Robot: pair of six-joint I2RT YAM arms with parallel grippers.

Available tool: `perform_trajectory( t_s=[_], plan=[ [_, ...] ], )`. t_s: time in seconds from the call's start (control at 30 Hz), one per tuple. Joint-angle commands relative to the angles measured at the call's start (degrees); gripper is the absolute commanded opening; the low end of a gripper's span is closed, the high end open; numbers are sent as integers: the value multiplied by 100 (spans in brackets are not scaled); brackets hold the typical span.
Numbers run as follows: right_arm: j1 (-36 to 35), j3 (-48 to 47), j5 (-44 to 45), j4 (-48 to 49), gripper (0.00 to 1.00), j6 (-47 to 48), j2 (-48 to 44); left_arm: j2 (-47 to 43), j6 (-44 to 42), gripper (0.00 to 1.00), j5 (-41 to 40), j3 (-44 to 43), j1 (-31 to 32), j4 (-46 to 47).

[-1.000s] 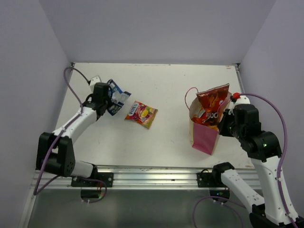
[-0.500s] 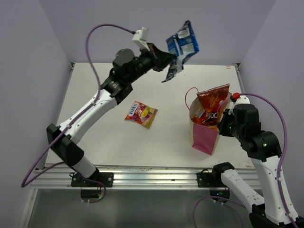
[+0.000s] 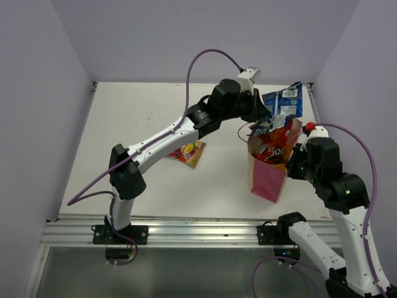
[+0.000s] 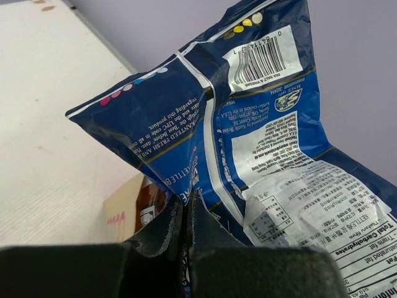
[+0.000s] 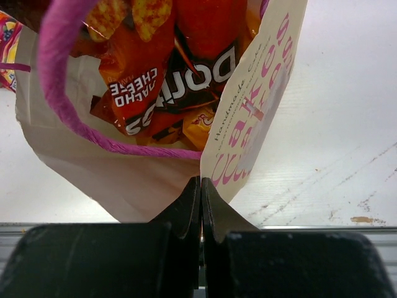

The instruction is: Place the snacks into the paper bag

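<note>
– Left claw (image 4: pixel 187 200): what does it have?
– It is clamped on the blue-white packet (image 4: pixel 248 124), the two fingers pinched narrow with a fold of the foil between them. Seen from above, that packet is in the air just over the open mouth of the paper bag (image 3: pixel 268 179), tilted. Its lower corner is at the top of the dark red Doritos (image 3: pixel 277 138), which stands out of the bag. Touching or just clear, I cannot tell.
– And the right claw (image 5: pixel 200 186)?
– Closed thin on the bag's rim, on the side towards its own arm, gripping the paper wall. The bag stands upright at the right side of the table (image 3: pixel 155 112). That wrist camera looks straight into it: the red Doritos fills most of the inside, with an orange packet (image 5: pixel 200 124) tucked lower down.
– Anything outside the bag?
– The pink-yellow candy packet (image 3: pixel 188 153) lies flat on the table, well to the left of the bag, partly hidden under the left arm (image 3: pixel 161 139).
</note>
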State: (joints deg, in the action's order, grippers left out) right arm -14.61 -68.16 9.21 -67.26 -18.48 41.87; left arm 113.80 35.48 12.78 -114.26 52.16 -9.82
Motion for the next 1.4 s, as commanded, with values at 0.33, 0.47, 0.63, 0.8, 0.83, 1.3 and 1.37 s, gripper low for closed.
perform_trajectory(
  t_s=[0.33,0.47,0.63,0.8,0.83,1.3,1.37],
  plan=[
    [-7,-92,-192,82,0,64,-12,1407,-1535,0,-1101,-1897,847,-2699],
    [2,-118,-201,73,0,64,6,1680,-1650,0,-1251,-2100,1155,-2980],
    [2,-154,-227,64,0,73,-3,1725,-2106,0,-2066,-1925,1454,-3709],
    [-7,-118,-288,100,0,64,-12,1540,-2397,0,-2648,-1320,1534,-4106],
    [2,-118,-297,108,0,73,-3,1540,-2458,0,-2710,-1258,1525,-4237],
    [2,-136,-359,108,0,55,-3,1067,-2626,0,-2912,-2363,1666,-3290],
    [2,-136,-332,99,0,64,-12,865,-2521,13,-2965,-2452,1674,-2869]
  ],
)
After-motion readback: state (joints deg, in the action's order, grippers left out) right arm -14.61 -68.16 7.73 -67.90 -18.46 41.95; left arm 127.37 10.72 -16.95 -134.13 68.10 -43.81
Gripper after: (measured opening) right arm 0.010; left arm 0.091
